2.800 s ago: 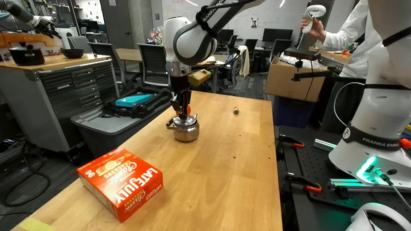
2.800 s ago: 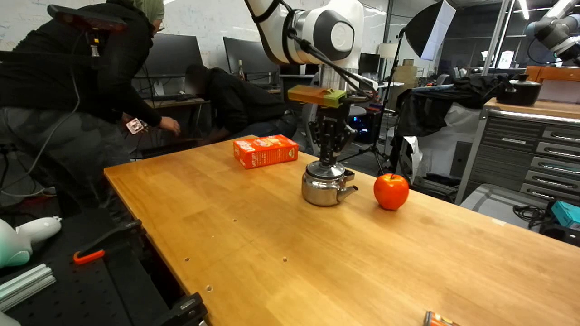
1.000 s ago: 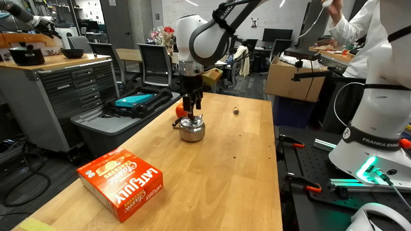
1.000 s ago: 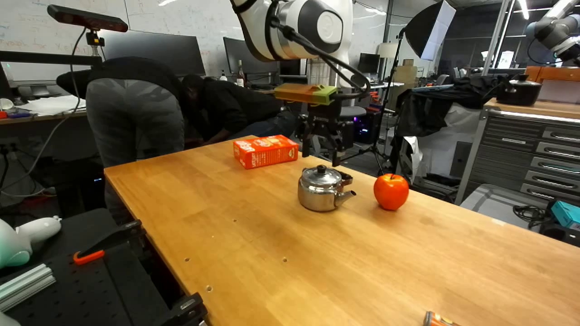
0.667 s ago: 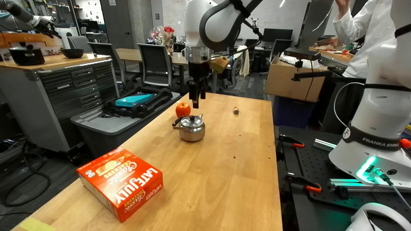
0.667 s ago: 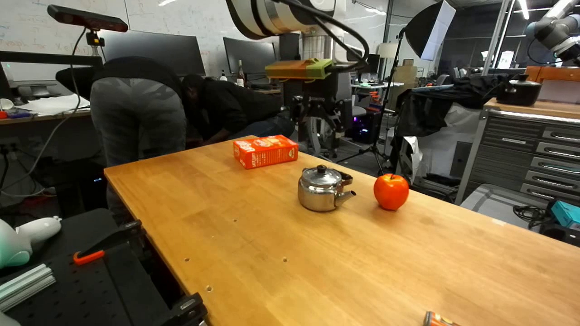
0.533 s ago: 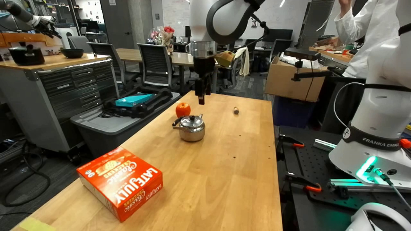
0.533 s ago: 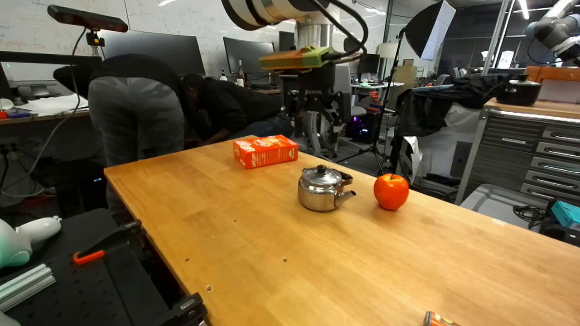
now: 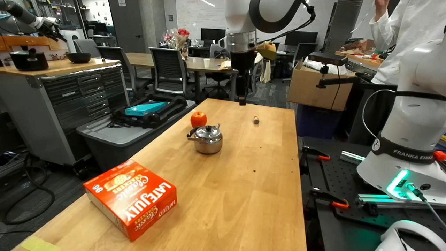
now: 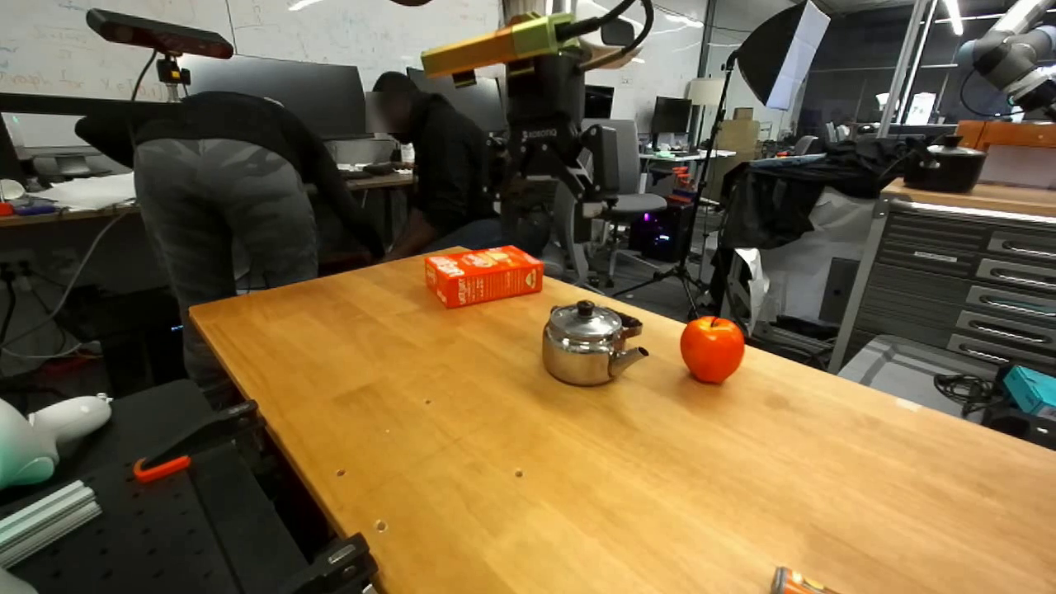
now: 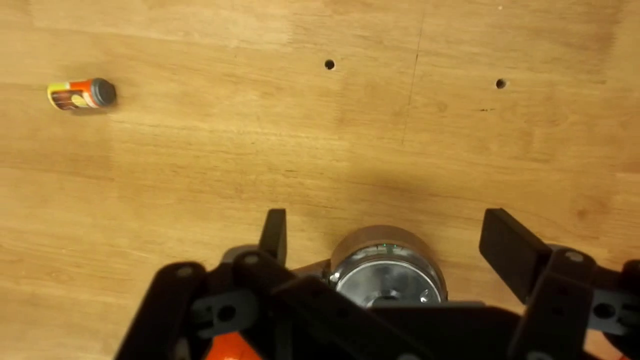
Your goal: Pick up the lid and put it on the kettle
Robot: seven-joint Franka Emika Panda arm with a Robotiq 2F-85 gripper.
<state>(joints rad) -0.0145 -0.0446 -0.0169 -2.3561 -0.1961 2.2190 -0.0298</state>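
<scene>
The lid [image 10: 585,321] lies on the kettle [image 10: 575,361] between box [image 10: 484,276] and apple [image 10: 713,350]

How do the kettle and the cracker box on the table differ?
The kettle is shiny metal, while the cracker box is orange-red with printed lettering. The kettle is rounded with a spout; the cracker box is a rectangular block. The kettle stands upright with its lid on; the cracker box lies on a broad side. Both rest on the wooden table, apart from each other.

Dark chairs [image 9: 168,69] by a wooden table [image 9: 195,63], whiteboard [image 9: 200,15] behind, grey floor [image 9: 271,92] below
</scene>
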